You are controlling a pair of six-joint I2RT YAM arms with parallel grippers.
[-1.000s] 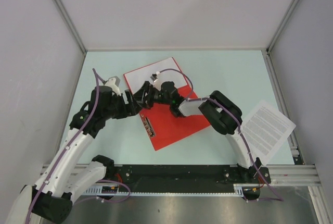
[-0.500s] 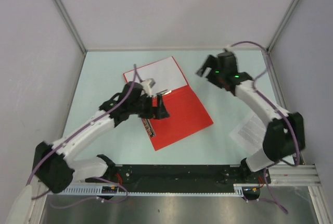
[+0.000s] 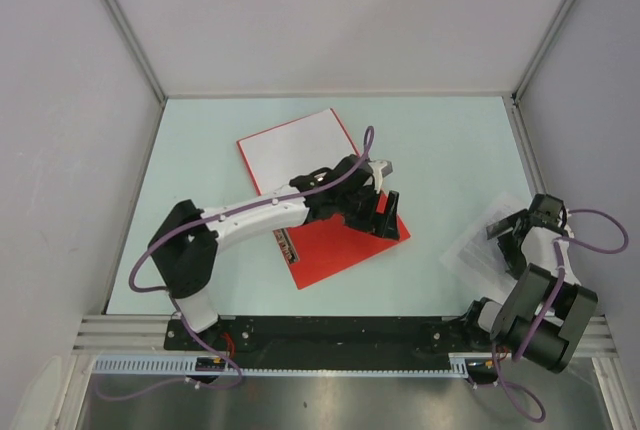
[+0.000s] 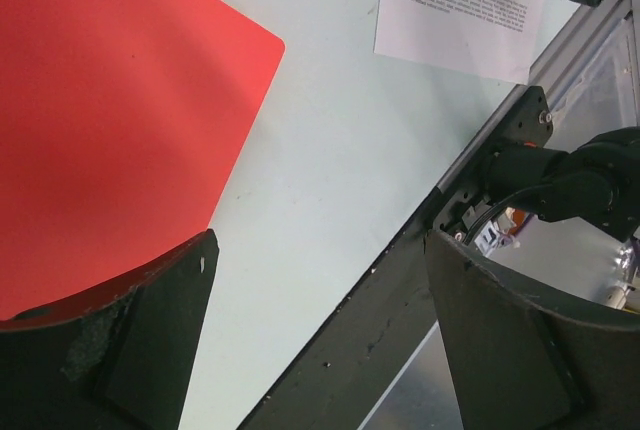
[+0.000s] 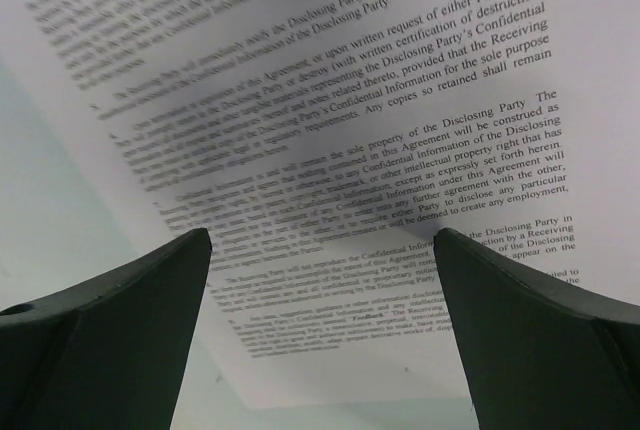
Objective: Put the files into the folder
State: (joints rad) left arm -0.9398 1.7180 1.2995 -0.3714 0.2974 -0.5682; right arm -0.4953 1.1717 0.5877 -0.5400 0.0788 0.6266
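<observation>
Right pincer (image 3: 507, 234): closest to us, down at the right side of the table (image 3: 440, 150). The arm is folded up tight behind it. Fingers are spread wide with nothing pinched between them.
Loose sheet (image 3: 472, 255): one of the files, printed side up, lying flat right under that right pincer. In the wrist view the lines of text fill the whole gap between the two fingers. We can't tell if the fingertips actually touch the paper.
Left pincer (image 3: 388, 218): a bit further in, with its arm stretched out across the red cover. It's wide open too and holding nothing.
Folder (image 3: 335, 240): lying flat mid-table, well apart from the loose sheet. The left pincer sits at the folder's right-hand corner. In its wrist view one finger (image 4: 150, 340) is over the red and the other (image 4: 520, 340) is out past the edge. The red corner (image 4: 100, 100) runs off to the side of the gap, not between the fingers. The finger isn't pressing on the cover.
Label strip (image 3: 287, 243): on the folder's near-left edge, beside the left arm.
Sheet in the folder (image 3: 295, 145): a white page on the folder's far half with a red border showing round it. It's the farthest thing from us, well behind the left pincer.
</observation>
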